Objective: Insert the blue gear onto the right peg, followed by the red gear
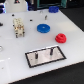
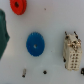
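Note:
The blue gear (image 1: pixel 43 28) lies flat on the white table, behind the plate; it also shows in the wrist view (image 2: pixel 34 43). The red gear (image 1: pixel 61 37) lies to the exterior view's right of it, and shows in the wrist view (image 2: pixel 18 6) too. The grey black-rimmed plate (image 1: pixel 38 59) sits near the front with two thin dark pins. The right peg (image 1: pixel 51 50) stands bare, with nothing on it. The gripper shows only at the wrist view's left edge. The wrist camera looks down on the blue gear from well above.
A beige ribbed block (image 1: pixel 19 27) stands at the exterior view's left, also in the wrist view (image 2: pixel 72 50). A smaller darker blue piece (image 1: pixel 53 9) lies at the back. A dark teal gripper finger shows at the wrist view's edge. Small dark specks (image 2: pixel 44 72) dot the table.

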